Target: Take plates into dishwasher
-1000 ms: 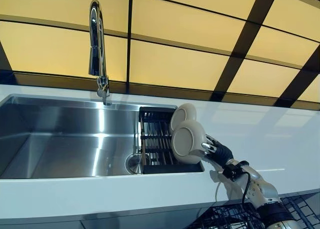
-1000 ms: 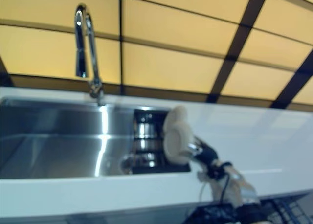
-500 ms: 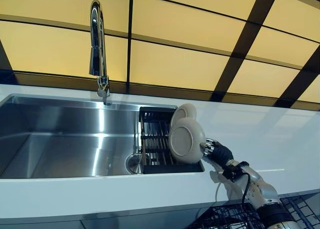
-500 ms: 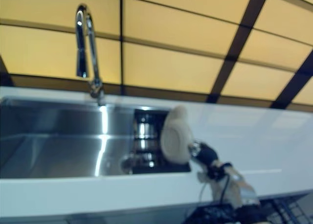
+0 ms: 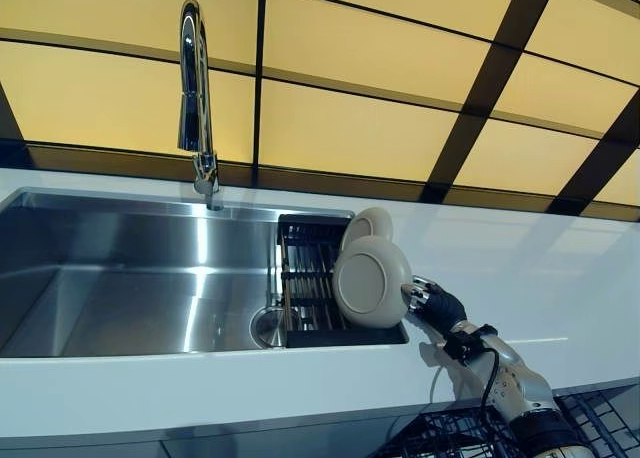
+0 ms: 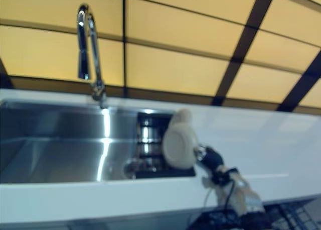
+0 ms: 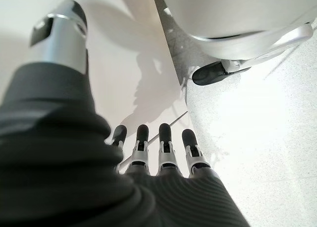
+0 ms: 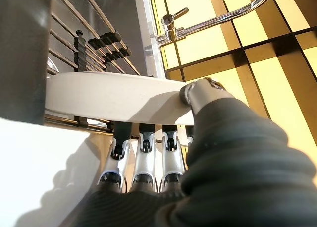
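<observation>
My right hand [image 5: 436, 304] pinches the rim of a beige plate [image 5: 372, 281] and holds it upright over the right end of a black dish rack [image 5: 308, 276] set in the sink. In the right wrist view the thumb [image 8: 204, 92] lies on one face of the plate [image 8: 109, 95] and the fingers [image 8: 143, 134] curl under the other. A second beige plate [image 5: 368, 223] stands in the rack just behind the held one. My left hand [image 7: 159, 148] shows only in its wrist view, with straight fingers that hold nothing, pointing down at the floor.
A steel sink [image 5: 120, 278] with a tall chrome faucet [image 5: 194, 88] fills the left. A white counter [image 5: 520, 268] runs to the right of the rack. A black wire dishwasher basket [image 5: 445, 438] shows below the counter's front edge at the lower right. Yellow wall panels rise behind.
The held plate has turned more upright, so its round face shows more fully, and it has shifted slightly left with the right hand. The plate behind it has not moved.
</observation>
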Controlling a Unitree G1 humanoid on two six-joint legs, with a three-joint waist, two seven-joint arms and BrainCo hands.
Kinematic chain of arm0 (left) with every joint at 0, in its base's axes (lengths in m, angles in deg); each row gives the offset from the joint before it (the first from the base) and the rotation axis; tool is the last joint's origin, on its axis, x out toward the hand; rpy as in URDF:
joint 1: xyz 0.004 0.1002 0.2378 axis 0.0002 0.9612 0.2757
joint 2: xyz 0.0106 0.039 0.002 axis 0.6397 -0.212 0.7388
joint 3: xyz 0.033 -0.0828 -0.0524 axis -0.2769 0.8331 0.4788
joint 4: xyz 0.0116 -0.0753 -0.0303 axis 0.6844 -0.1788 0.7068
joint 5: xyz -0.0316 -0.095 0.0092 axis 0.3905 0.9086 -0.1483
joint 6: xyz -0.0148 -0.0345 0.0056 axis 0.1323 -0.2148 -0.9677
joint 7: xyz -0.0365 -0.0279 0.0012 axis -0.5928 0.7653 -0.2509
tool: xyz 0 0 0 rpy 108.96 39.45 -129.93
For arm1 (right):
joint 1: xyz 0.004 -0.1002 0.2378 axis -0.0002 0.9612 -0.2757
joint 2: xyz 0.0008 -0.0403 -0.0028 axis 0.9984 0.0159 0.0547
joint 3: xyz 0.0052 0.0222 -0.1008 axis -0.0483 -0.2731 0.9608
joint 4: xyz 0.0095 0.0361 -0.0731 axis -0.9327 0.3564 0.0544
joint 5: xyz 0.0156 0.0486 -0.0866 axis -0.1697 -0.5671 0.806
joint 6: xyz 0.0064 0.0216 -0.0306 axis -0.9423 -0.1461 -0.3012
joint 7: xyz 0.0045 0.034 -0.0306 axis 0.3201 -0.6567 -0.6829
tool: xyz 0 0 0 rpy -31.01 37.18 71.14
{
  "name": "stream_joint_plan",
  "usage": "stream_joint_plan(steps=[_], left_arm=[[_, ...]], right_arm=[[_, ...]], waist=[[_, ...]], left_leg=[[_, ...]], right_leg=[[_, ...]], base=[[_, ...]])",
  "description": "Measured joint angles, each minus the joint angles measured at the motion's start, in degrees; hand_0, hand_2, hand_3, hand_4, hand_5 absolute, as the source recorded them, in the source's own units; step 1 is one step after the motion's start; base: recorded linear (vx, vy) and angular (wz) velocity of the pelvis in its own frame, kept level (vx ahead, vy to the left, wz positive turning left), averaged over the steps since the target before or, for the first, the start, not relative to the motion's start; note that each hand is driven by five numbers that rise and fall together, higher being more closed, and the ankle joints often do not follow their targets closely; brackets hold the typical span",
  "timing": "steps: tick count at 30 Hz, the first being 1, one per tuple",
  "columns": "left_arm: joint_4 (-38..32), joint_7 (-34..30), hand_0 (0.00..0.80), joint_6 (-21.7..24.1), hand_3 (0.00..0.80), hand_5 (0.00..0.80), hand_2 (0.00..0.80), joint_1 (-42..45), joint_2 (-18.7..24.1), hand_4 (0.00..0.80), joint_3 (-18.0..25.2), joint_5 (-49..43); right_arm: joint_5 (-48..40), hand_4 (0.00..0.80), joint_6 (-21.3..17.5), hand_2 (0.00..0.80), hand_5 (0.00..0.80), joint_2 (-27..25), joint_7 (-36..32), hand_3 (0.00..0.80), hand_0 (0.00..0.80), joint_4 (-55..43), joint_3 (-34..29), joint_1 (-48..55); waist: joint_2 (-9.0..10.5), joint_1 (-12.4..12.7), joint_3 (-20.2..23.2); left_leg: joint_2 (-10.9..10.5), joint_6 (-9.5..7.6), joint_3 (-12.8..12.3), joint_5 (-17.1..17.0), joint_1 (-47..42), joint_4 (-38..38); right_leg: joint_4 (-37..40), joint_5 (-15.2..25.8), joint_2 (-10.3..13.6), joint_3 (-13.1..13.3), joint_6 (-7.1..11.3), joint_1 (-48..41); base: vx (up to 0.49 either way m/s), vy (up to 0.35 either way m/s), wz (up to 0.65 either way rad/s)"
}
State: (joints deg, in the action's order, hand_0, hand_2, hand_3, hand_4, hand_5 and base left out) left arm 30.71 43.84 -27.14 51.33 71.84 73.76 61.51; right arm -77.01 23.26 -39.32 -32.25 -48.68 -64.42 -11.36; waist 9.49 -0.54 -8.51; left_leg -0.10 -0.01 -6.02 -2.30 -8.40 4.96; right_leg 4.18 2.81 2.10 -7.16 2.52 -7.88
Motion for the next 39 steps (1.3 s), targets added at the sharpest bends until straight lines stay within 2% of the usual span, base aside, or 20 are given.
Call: stream_joint_plan(steps=[4,10,19,29,35,39], left_arm=[[0.0,0.0,0.000,0.0,0.000,0.000,0.000,0.0,0.0,0.000,0.0,0.0],[0.0,0.0,0.000,0.0,0.000,0.000,0.000,0.0,0.0,0.000,0.0,0.0],[-1.4,0.0,0.000,-0.4,0.000,0.000,0.000,0.2,-0.4,0.000,0.0,0.0],[-1.6,0.0,0.000,-0.5,0.000,0.000,0.000,0.2,-0.6,0.000,0.0,-0.2],[-1.9,-0.1,0.000,-0.4,0.000,0.000,0.000,0.2,-0.6,0.000,0.0,-2.1],[-2.0,-0.1,0.000,-0.3,0.000,0.000,0.000,0.3,-0.6,0.000,0.0,-2.2]], right_arm=[[0.0,0.800,-1.0,0.800,0.800,0.1,0.0,0.800,0.800,0.0,0.0,0.4],[0.0,0.800,-5.0,0.800,0.800,0.6,0.1,0.800,0.800,0.1,0.2,1.6],[0.0,0.800,-7.4,0.800,0.800,0.6,1.5,0.800,0.800,-2.2,0.3,2.2],[0.0,0.800,-6.9,0.800,0.800,0.5,5.8,0.800,0.800,-7.7,1.2,2.2],[-0.2,0.800,-3.6,0.800,0.800,0.5,9.1,0.800,0.800,-11.5,2.4,1.4],[-1.2,0.800,-2.9,0.800,0.800,0.5,10.6,0.800,0.800,-12.1,2.4,0.8]], waist=[[-0.03,0.0,0.0],[-0.33,0.1,-0.3],[-1.39,0.1,-1.4],[-2.78,0.1,-3.0],[-3.41,0.2,-3.7],[-3.56,0.5,-4.5]], left_leg=[[0.0,0.00,0.0,0.0,0.0,0.0],[-0.1,-0.01,0.1,0.0,0.0,0.0],[-0.1,0.00,0.3,0.0,0.0,0.0],[-0.1,0.10,0.4,-0.1,-0.1,-0.4],[-0.1,0.24,0.4,-0.2,-0.3,-0.3],[-0.1,0.24,0.3,-0.2,-0.7,-0.2]], right_leg=[[0.0,0.0,0.0,0.0,0.00,0.0],[0.0,0.0,0.1,-0.1,0.01,0.0],[0.0,0.0,0.1,-0.3,0.03,-0.1],[0.0,0.0,0.1,-0.4,0.03,-0.4],[0.0,0.0,0.1,-0.4,0.03,-0.4],[0.0,0.0,0.1,-0.4,0.04,-0.8]], base=[[0.000,0.000,0.00],[0.000,0.000,0.00],[0.000,0.000,0.00],[0.000,0.000,0.00],[0.000,0.000,0.00],[0.000,0.000,0.00]])
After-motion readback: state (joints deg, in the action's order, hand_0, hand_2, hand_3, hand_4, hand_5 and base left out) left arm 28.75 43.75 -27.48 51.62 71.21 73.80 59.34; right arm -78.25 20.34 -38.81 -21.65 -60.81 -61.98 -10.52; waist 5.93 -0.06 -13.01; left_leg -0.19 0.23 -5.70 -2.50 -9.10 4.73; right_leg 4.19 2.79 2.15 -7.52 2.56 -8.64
